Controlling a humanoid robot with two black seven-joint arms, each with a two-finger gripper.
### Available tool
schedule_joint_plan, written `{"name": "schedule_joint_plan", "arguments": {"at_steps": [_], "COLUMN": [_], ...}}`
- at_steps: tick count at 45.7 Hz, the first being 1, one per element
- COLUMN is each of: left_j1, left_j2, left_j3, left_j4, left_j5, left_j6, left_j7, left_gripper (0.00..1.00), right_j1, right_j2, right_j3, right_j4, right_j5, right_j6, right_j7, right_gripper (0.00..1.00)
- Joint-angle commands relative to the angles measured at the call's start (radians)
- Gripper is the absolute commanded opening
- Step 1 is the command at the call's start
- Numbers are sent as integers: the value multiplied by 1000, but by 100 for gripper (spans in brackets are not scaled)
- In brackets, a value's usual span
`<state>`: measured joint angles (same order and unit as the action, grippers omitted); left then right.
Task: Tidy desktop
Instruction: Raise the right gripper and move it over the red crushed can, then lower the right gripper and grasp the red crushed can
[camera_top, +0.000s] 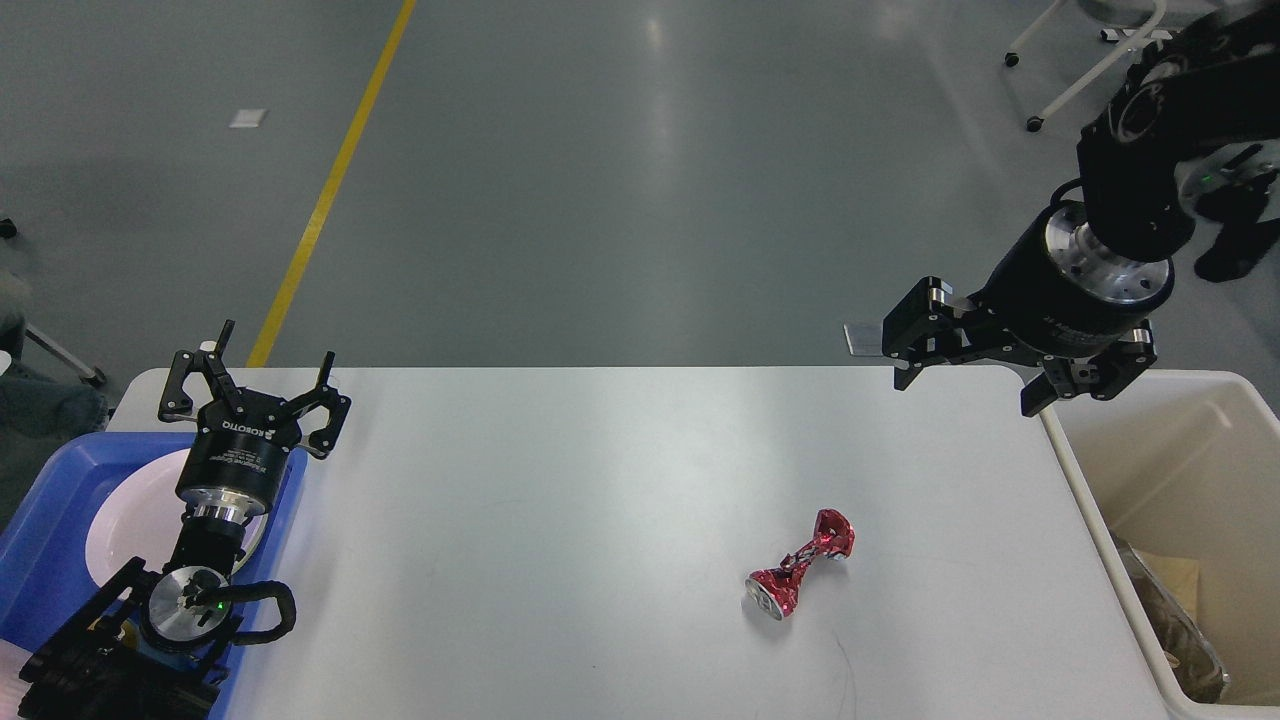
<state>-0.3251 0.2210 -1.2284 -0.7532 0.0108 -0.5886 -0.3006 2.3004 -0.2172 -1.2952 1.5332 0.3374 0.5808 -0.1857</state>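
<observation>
Desktop (560, 520), white and matte, fills the lower middle of the head view; stiff, fixed, nothing to grip there, it just needs clearing. One stray item on it: crushed red can (800, 577), at about 4 o'clock from table centre, lying on its side, pinched thin at the waist with flared ends. Likely very light, thin metal, dents easily, may skid on the smooth top; best hold is across the narrow waist, from above. Cream bin (1150, 520) sits at 3 o'clock, touching the table's right edge, some trash inside at its near end. Blue tray (50, 500) at 9 o'clock, white plate (130, 515) in it. Left gripper (256, 383) hovers over the tray's far right corner, fingers spread wide, holding nothing. Right gripper (975, 372) hangs above the table's far right corner at 1 o'clock, fingers apart, empty, well apart from the can. Judged step: reach for the can, then drop it in the bin.
</observation>
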Motion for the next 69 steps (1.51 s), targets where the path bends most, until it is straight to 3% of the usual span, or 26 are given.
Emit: {"name": "schedule_joint_plan", "arguments": {"at_steps": [1,11,25,34,45,53,62,69], "left_j1": [0,0,0,0,0,0,0,0], "left_j2": [0,0,0,0,0,0,0,0], "left_j3": [0,1,0,0,1,1,1,1], "left_j4": [0,0,0,0,0,0,0,0], "left_j5": [0,0,0,0,0,0,0,0], "left_j6": [0,0,1,1,1,0,1,0], "left_j7": [0,0,0,0,0,0,0,0], "left_gripper": [96,96,96,96,96,96,96,96], "right_j1": [-136,-409,-803,-889,-947,-990,-1006,-1012], "right_j2": [35,119,251,253,254,254,254,254], "right_j3": [29,168,208,208,215,275,283,283], "right_j4": [-8,-86,-438,-516,-562,-581,-585,-593], "right_j5": [51,60,267,302,310,310,339,344], "right_j6": [-131,-292,-383,-466,-495,-519,-584,-633], "right_j7": [0,-5,-5,-6,-6,-6,-6,-5], "right_gripper": [100,100,100,97,96,80,35,19]}}
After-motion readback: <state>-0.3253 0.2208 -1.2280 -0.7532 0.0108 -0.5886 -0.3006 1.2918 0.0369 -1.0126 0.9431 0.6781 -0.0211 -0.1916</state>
